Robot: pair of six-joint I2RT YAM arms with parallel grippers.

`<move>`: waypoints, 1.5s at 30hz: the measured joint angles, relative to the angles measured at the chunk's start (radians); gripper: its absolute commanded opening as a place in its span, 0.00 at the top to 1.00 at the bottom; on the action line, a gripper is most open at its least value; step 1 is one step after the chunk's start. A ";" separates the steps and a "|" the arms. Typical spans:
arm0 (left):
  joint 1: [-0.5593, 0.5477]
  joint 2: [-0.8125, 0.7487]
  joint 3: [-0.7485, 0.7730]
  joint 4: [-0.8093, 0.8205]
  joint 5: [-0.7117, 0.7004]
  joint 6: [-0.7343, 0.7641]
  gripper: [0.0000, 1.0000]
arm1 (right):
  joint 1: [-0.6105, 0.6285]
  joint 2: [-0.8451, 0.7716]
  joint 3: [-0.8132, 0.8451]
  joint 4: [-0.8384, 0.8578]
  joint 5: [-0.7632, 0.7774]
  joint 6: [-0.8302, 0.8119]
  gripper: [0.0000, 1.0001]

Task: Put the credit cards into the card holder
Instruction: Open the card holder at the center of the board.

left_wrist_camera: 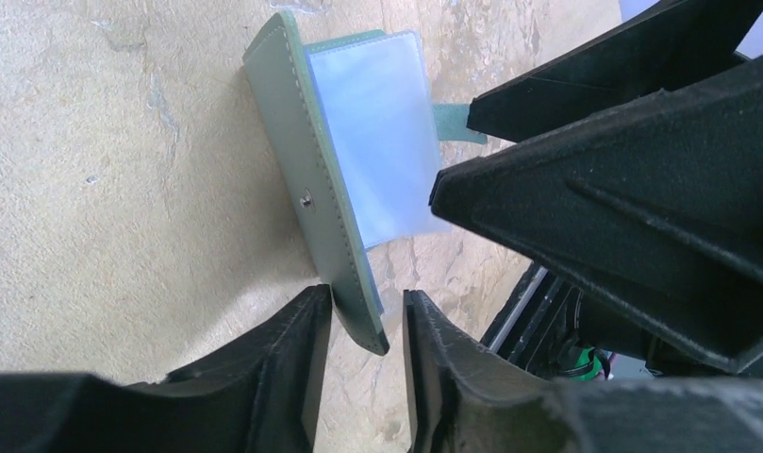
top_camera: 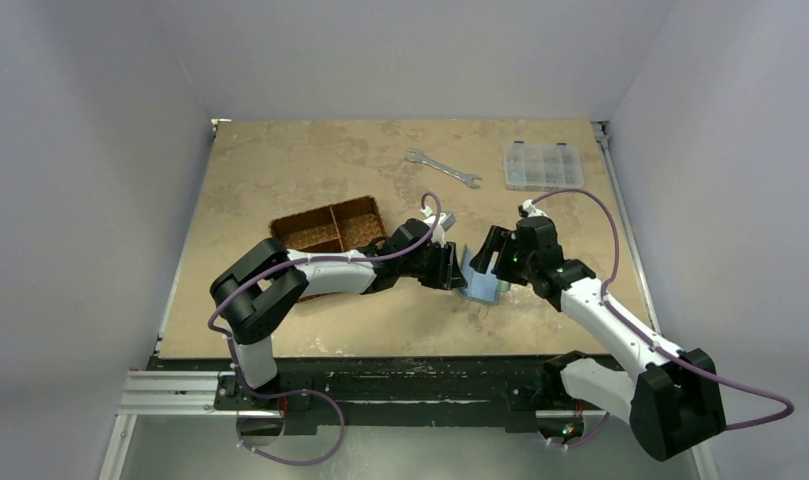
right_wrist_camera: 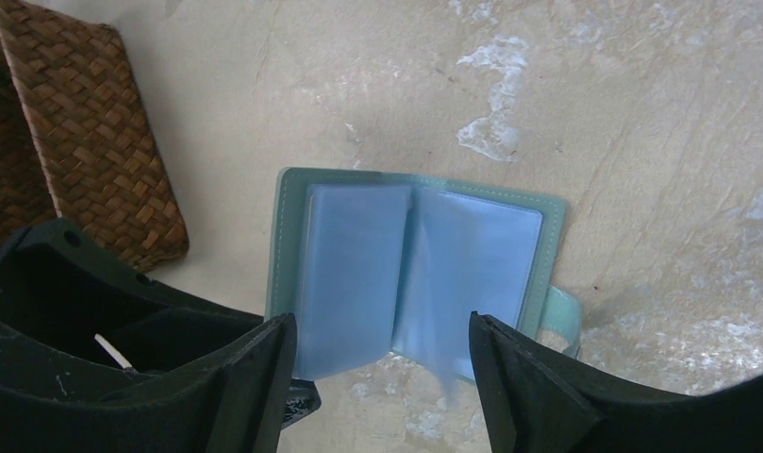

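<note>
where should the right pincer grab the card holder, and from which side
The free cover's outer edge beside the strap tab, coming from the side opposite the left pincer: the card holder is open, and that pincer straddles the other cover.

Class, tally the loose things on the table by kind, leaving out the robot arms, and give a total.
Card holder: 1
Woven basket: 1
Wrench: 1
Clear compartment box: 1
Total: 4

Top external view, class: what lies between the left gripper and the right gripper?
The open card holder lies between the left gripper and the right gripper, as the top view shows.
</note>
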 measured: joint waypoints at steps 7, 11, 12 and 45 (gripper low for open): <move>-0.001 0.000 0.000 0.010 0.003 -0.001 0.62 | 0.000 0.042 -0.002 0.024 -0.045 -0.032 0.26; -0.001 0.000 0.000 0.010 0.004 -0.002 0.73 | 0.000 0.061 -0.009 0.030 -0.053 -0.035 0.19; -0.001 0.000 0.000 0.011 0.004 -0.005 0.77 | 0.000 0.058 -0.011 0.030 -0.062 -0.037 0.18; -0.002 -0.038 0.000 -0.030 -0.018 -0.004 1.00 | -0.019 -0.060 -0.066 -0.052 0.086 0.097 0.15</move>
